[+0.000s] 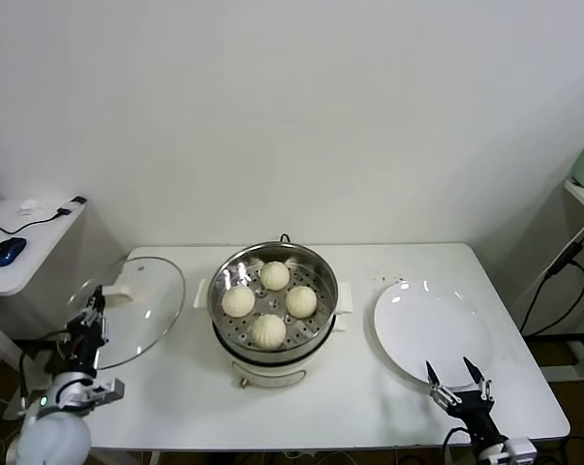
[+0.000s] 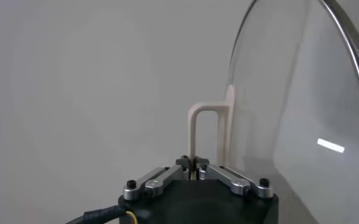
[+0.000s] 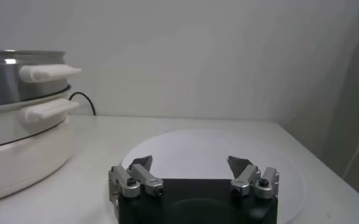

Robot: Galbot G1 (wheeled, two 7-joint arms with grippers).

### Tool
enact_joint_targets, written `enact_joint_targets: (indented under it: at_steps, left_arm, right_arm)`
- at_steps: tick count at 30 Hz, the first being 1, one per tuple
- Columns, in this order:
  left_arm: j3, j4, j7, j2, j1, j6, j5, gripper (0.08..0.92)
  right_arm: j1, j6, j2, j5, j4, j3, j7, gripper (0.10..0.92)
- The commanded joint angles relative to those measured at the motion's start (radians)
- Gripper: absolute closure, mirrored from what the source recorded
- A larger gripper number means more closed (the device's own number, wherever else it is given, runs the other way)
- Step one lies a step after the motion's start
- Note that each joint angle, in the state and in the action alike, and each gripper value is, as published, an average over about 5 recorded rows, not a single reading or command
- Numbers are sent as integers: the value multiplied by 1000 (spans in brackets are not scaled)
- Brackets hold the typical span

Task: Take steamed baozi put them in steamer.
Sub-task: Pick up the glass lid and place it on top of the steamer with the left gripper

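Four cream-white baozi (image 1: 238,301) (image 1: 275,275) (image 1: 301,301) (image 1: 268,330) lie on the perforated tray inside the steel steamer (image 1: 220,279) at the table's middle. The steamer also shows in the right wrist view (image 3: 8,91). My left gripper (image 1: 96,302) is at the table's left edge, shut on the white handle (image 2: 194,125) of the glass lid (image 1: 141,310). My right gripper (image 1: 458,373) is open and empty, low at the front edge of the white plate (image 1: 432,329). Its jaws stand wide apart in the right wrist view (image 3: 191,163).
The glass lid (image 2: 289,122) is held up left of the steamer, partly over the table's left edge. The white plate (image 3: 185,143) to the steamer's right holds nothing. A side desk (image 1: 20,247) with a blue mouse stands at the far left. Cables hang at the right.
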Motion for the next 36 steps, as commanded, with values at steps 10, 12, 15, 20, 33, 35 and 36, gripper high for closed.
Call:
enact_joint_targets:
  at_steps: [10, 12, 15, 20, 33, 35, 36]
  left_arm:
    - [147, -349, 223, 23, 3, 246, 137, 866]
    - [213, -348, 221, 8, -12, 292, 181, 866]
    - [303, -347, 222, -15, -36, 350, 228, 866]
    - [437, -338, 253, -81, -94, 411, 326, 866]
    - [696, -243, 306, -237, -192, 521, 521, 866]
    - [723, -222, 299, -266, -201, 527, 550, 866]
    - [736, -211, 295, -281, -206, 529, 564, 866]
  right_arm:
    - [18, 7, -10, -23, -4, -6, 0, 203]
    - [20, 9, -11, -23, -8, -12, -1, 203]
    - [24, 11, -11, -24, -14, -20, -3, 203]
    - [30, 15, -9, -25, -22, -29, -4, 203]
    - [39, 38, 7, -27, -47, -44, -3, 203]
    - [38, 41, 11, -28, -46, -44, -3, 203]
    - [36, 42, 13, -28, -46, -44, -4, 203]
